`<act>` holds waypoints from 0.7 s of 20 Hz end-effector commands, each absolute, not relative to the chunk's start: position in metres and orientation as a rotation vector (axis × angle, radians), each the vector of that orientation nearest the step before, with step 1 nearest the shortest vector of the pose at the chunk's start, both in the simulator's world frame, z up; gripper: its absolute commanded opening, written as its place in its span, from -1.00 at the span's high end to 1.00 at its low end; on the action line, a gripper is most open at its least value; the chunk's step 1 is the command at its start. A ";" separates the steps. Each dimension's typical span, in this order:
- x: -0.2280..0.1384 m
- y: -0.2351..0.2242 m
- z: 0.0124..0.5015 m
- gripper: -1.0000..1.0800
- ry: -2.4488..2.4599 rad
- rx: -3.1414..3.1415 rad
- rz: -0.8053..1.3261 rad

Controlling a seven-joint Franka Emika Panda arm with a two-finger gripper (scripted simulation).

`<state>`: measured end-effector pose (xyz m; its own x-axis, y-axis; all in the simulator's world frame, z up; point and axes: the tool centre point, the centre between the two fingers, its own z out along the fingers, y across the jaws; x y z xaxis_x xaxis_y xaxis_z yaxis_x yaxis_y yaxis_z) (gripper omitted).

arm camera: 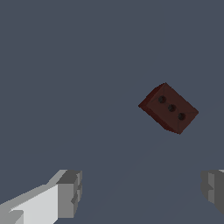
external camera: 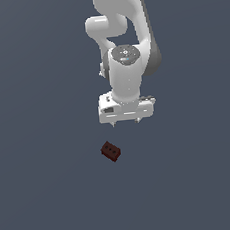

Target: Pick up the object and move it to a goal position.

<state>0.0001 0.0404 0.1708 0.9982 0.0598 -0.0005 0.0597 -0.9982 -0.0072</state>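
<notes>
We see the tool (external camera: 127, 122) at the end of the white arm (external camera: 126, 51), pointing down, its two short fingertips showing under the white tool body in the exterior view. In the wrist view the two grey fingers (arm camera: 70, 192) stand far apart at opposite sides of the picture with only bare surface between them, so we take the tool as released and holding nothing.

The block (external camera: 111, 150) lies on the surface (external camera: 42, 169) near the tool, a little toward the exterior view's left of it, and clear of both fingertips. It is dark red-brown and brick-like, with three dark dots in a row on its top face, plain in the wrist view (arm camera: 169, 108). It sits turned at an angle to the line between the fingers, and outside the gap between them. It is narrower than the white tool body.

The surface is a flat, even dark blue-grey that fills both views. We cannot tell whether it is a table or a floor, and we see no edge, wall or corner anywhere. Open room lies on every side of the block. We see nothing else lying on the surface, and nothing between the tool and the block.
</notes>
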 end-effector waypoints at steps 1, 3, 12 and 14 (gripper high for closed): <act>0.001 0.046 0.174 -0.92 -0.106 -3.132 -0.005; 0.001 0.044 0.173 -0.92 -0.103 -3.133 -0.003; 0.006 0.039 0.167 -0.92 -0.197 -3.130 -0.003; 0.008 0.037 0.164 -0.92 -0.238 -3.129 -0.002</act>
